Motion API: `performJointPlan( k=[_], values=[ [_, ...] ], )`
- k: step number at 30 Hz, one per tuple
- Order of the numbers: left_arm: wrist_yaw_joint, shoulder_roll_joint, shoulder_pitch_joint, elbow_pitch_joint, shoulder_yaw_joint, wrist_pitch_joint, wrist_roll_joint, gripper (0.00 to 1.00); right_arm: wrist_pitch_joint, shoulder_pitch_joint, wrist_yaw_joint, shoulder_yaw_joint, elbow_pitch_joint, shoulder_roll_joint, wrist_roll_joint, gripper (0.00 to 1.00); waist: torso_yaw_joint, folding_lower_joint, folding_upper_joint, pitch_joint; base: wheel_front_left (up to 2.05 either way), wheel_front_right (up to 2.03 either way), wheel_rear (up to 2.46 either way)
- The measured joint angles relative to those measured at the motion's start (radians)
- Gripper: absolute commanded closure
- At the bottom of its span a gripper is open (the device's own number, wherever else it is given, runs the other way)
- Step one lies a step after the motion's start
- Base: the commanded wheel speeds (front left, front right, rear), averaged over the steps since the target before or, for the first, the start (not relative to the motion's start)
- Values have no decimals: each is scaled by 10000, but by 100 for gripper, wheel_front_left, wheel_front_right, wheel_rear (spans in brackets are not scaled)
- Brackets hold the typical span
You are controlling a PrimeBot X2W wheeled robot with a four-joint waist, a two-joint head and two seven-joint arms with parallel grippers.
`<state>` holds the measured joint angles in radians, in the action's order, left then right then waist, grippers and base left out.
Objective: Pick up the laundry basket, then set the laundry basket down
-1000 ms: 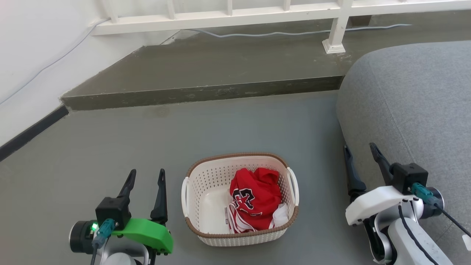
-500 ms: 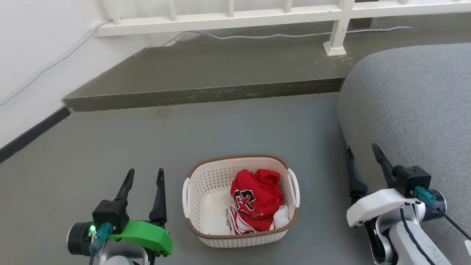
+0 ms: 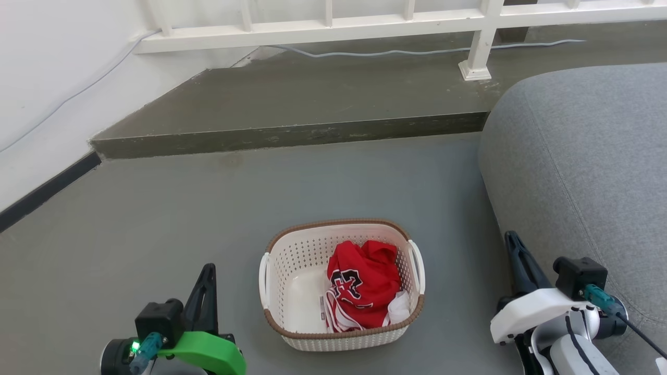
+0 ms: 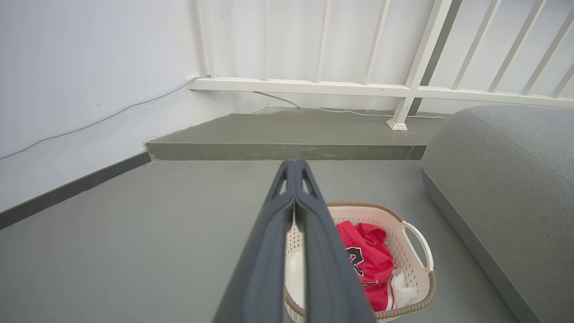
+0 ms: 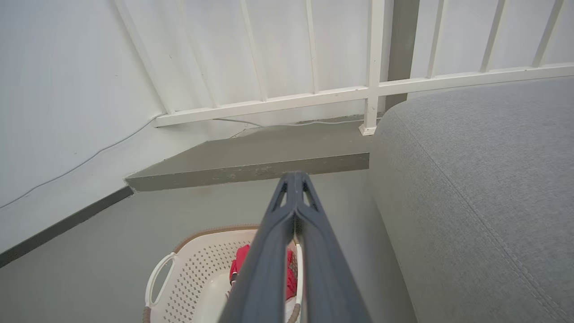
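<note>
The laundry basket [image 3: 298, 249] stands on the grey floor in the lower middle of the head view, cream with perforated sides, a brown rim and two white side handles. A red garment [image 3: 363, 280] with some white cloth lies in its right half. My left gripper [image 3: 208, 269] is shut on nothing, left of the basket and apart from it. My right gripper [image 3: 511, 237] is shut on nothing too, to the basket's right beside the sofa. In the left wrist view the closed gripper [image 4: 295, 164] partly covers the basket [image 4: 400, 251]. The right wrist view has its gripper [image 5: 294, 176] partly covering the basket [image 5: 197, 265].
A grey sofa [image 3: 583, 156] fills the right side, close to my right arm. A raised concrete step [image 3: 292, 104] runs behind the basket, with a white railing [image 3: 323, 26] and a cable on it. A white wall with a dark skirting [image 3: 47, 185] is on the left.
Both grippers have gone from open to shut, and both have dropped lower in the head view. The basket has stayed in place.
</note>
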<state>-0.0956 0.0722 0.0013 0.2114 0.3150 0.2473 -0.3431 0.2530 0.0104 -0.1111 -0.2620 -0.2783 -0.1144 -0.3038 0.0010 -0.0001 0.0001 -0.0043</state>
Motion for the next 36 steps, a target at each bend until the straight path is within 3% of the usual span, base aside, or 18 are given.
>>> performJointPlan(
  k=[36],
  values=[
    [694,-81,-3,-27,-1103,-1016,-4328,100,-1149,30,752,1229,19,226,-4397,100,-6,0,0,29,0,0,0]
  ],
)
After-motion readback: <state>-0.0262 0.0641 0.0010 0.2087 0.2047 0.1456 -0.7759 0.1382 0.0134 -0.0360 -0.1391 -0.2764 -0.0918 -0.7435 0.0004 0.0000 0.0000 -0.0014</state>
